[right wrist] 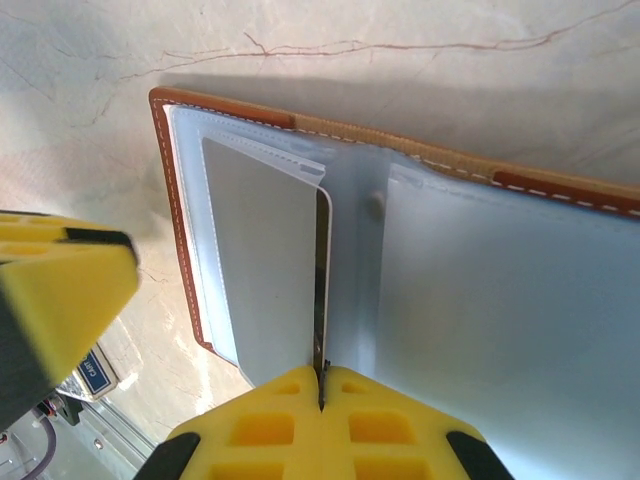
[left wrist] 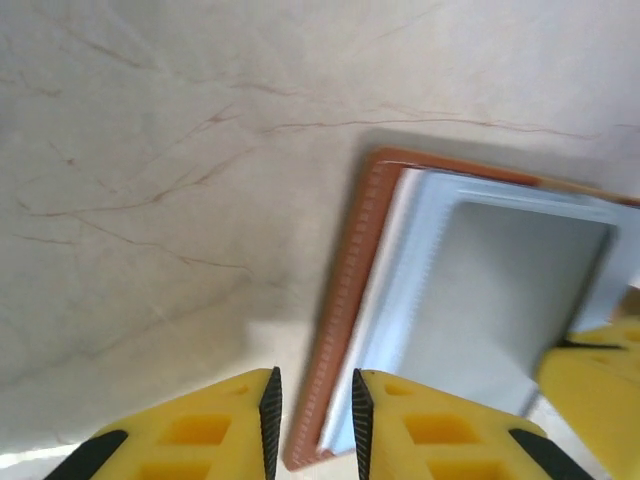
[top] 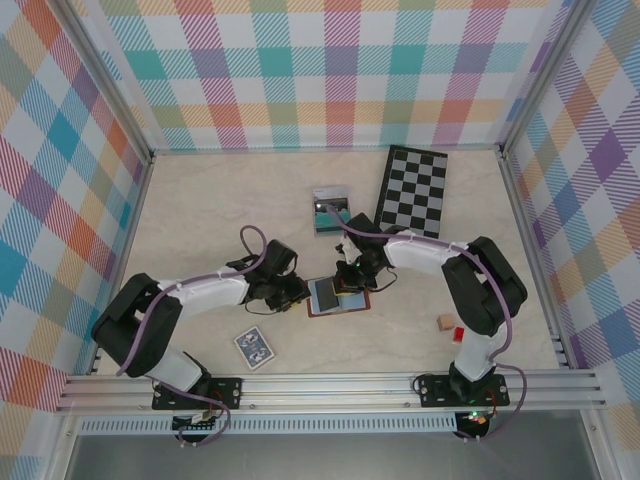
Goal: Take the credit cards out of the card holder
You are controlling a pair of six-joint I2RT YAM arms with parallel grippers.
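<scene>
Left hand: yellow fingers close in on the brown stitched edge of the open card holder. Blue-grey pocket faces up. Pale veined surface beneath. Right hand at holder's middle.

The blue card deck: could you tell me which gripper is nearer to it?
Left. The left gripper sits just beyond the deck; the right gripper is farther right.

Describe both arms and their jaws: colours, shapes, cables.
The left arm and right arm match: white shells, black joints and bases, a lilac cable running along each. The jaws are yellow with recessed pockets and black inner edges.
</scene>
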